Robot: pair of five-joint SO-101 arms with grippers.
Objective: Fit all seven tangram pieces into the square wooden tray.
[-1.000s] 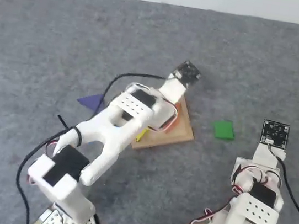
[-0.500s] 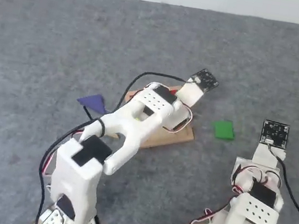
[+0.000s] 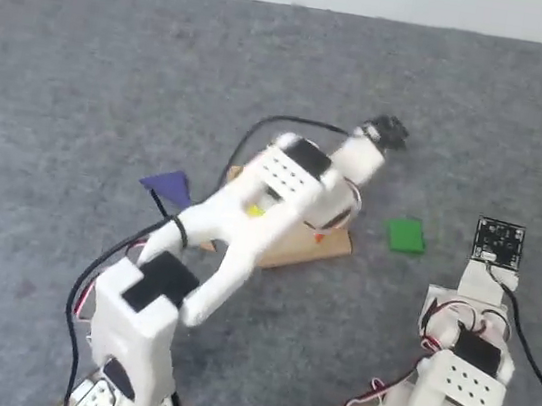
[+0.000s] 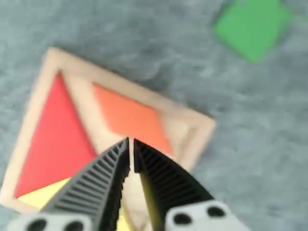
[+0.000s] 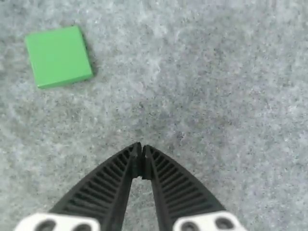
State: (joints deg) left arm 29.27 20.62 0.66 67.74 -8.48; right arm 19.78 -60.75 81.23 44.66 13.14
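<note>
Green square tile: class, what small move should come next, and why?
Probably swing the left pincer across to the green square tile and open it: it is shut and empty over the square wooden tray, and the tile lies outside on the grey carpet nearby.

On the grey bench (image 3: 90,56) we see the left arm (image 3: 250,210) stretched across the wooden tray (image 3: 331,242), covering most of it. A blue triangle (image 3: 165,186) lies on the bench near one side of the tray, and a green square (image 3: 407,234) lies near the opposite side. The right arm (image 3: 464,377) sits at the near edge, apart from the tray.
</note>
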